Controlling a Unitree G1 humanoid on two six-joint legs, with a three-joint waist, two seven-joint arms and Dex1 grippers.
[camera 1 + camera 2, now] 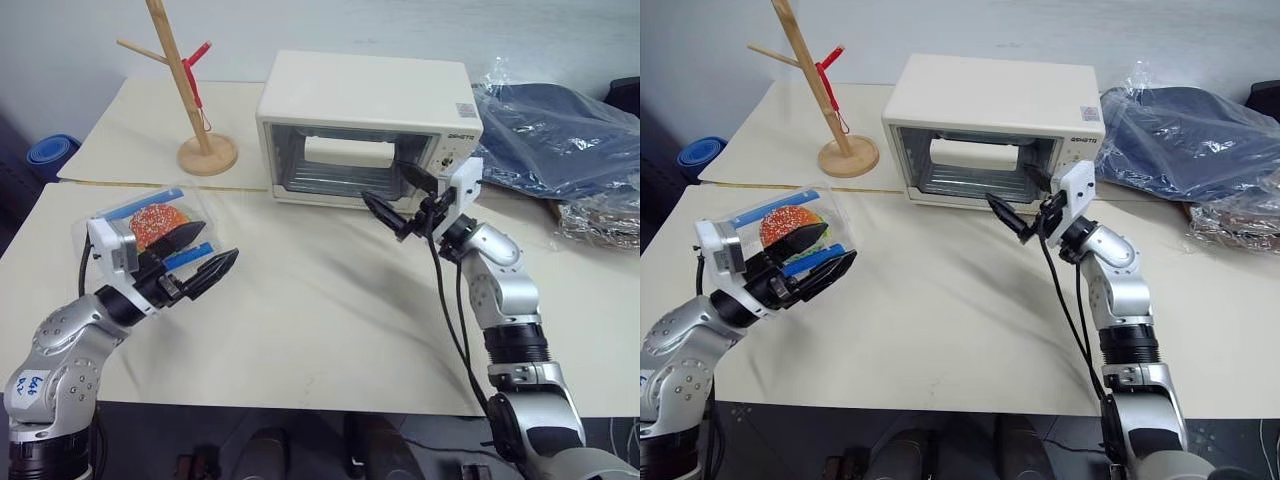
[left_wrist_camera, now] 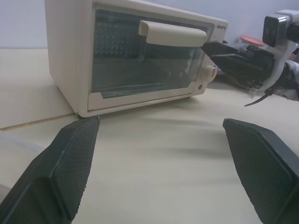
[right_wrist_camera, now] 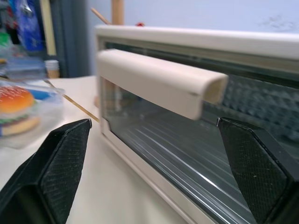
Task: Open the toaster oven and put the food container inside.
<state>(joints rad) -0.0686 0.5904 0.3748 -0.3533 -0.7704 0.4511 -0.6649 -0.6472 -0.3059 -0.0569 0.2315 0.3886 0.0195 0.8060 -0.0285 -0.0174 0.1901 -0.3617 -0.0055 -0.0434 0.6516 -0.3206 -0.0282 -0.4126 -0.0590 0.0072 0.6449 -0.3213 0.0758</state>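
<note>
Glass oven door (image 3: 196, 154) shut; food container (image 1: 160, 225) partly behind left gripper (image 1: 195, 258).

You see the boxy cream-white toaster oven (image 1: 366, 125) in smooth matt enamel with a glossy glass door. The clear rectangular plastic food container (image 1: 160, 225) shines. The beige tabletop (image 1: 320, 310) looks matt; the pale wooden peg stand (image 1: 190, 90) smooth; the crinkled plastic wrap (image 1: 560, 140) glossy.
</note>
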